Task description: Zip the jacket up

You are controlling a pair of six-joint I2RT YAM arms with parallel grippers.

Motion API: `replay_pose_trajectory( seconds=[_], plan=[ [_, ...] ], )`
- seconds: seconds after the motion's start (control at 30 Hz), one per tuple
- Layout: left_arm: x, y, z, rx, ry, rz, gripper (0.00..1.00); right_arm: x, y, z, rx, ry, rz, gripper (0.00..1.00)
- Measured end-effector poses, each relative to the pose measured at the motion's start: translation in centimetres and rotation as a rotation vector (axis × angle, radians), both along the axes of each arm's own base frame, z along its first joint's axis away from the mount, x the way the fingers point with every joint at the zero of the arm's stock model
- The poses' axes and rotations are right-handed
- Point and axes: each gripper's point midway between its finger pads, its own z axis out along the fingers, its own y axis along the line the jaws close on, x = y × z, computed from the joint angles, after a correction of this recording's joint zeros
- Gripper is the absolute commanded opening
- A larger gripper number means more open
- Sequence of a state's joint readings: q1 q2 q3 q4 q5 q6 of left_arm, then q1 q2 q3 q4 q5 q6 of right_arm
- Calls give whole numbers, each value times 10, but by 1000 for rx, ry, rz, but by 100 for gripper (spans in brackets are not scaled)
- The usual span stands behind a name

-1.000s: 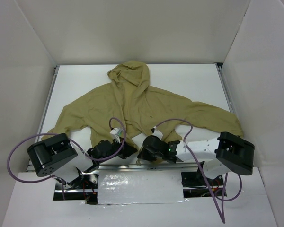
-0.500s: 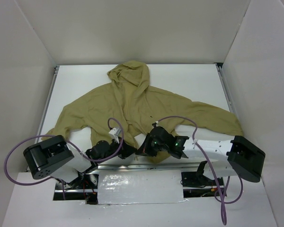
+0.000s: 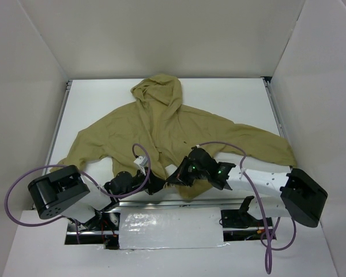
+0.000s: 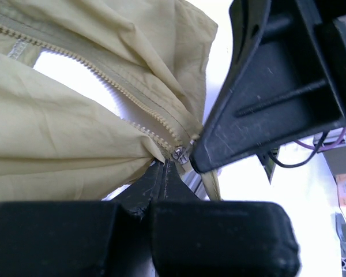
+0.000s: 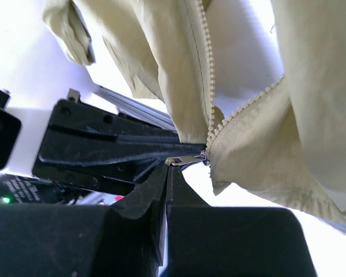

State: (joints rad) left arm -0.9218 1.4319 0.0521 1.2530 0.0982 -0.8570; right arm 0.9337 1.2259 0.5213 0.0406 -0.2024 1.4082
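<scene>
Jacket (image 3: 161, 130) spread front-up on the white tabletop (image 3: 230, 98), hood (image 3: 158, 89) at 12 o'clock, hem (image 3: 187, 193) at 6 o'clock beside the arm bases, sleeves out toward 3 and 9 o'clock. The zipper (image 5: 206, 69) has its long axis on the 6-to-12 line. Its two rows of teeth stand apart above the slider (image 4: 180, 153), which sits at the hem end, so the front is judged almost wholly unzipped.

Left gripper (image 3: 153, 183): jaws pressed together with no gap showing, their tips in the gathered cloth at the base of the zipper, touching the slider's 9 o'clock side. They appear to pin the hem.

Right gripper (image 3: 176, 178): jaws likewise together, their tips meeting on the small metal pull tab (image 5: 187, 161), which they appear to pinch. In the overhead view this gripper lies at about 2 o'clock from the left one, the two just beside each other.

Governing relation: from both pairs of jaws, every open tooth lies toward 12 o'clock. The likely stroke is therefore the right arm drawing the tab straight along that axis toward the hood, the left anchoring the hem at 6 o'clock. Any drift toward 3 or 9 o'clock would probably skew the slider and jam it.
</scene>
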Motion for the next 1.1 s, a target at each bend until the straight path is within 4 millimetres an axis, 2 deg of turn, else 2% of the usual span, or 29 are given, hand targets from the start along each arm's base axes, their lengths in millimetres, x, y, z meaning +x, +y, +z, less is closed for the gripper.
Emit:
replay_pose_trajectory(
  seconds=[0.27, 0.67, 0.93, 1.1],
  plan=[
    [-5, -3, 10, -18, -32, -26, 0, 2, -6, 3, 38, 58, -76, 0],
    [-8, -3, 7, 6, -31, -13, 0, -4, -22, -23, 145, 204, -215, 0],
    [-5, -4, 11, -1, -68, 3, 0, 15, -23, 9, 312, 182, -328, 0],
    [-1, -5, 10, -7, -75, 17, 0, 26, -20, 3, 343, 218, -357, 0]
  ],
)
